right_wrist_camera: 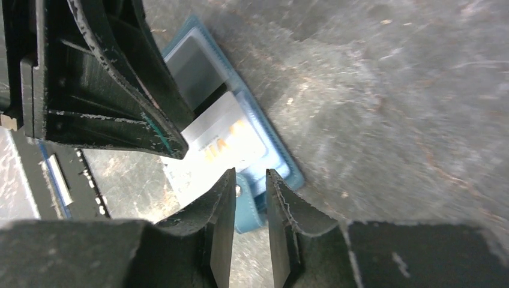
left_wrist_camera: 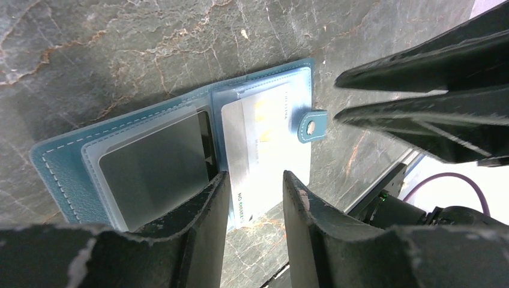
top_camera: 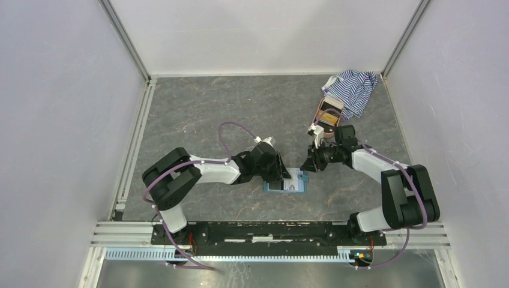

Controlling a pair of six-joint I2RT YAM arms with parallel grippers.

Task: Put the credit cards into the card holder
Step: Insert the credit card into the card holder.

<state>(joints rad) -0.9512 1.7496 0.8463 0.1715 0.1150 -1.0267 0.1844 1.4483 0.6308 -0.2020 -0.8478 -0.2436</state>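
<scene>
The card holder lay open and flat on the table between the 2 arms, with a dark grey card seated in the sleeve away from the snap tab. A pale card sat partway in the tab-side sleeve, its near end jutting past the holder's edge. The left gripper, jaws partly apart and clamping nothing, straddled that end, probably to push it home. The right gripper, jaws narrowly apart, hovered at the tab, likely to steady that side. Bare table showed around the holder, and the pink case and striped cloth lay well apart from it.
</scene>
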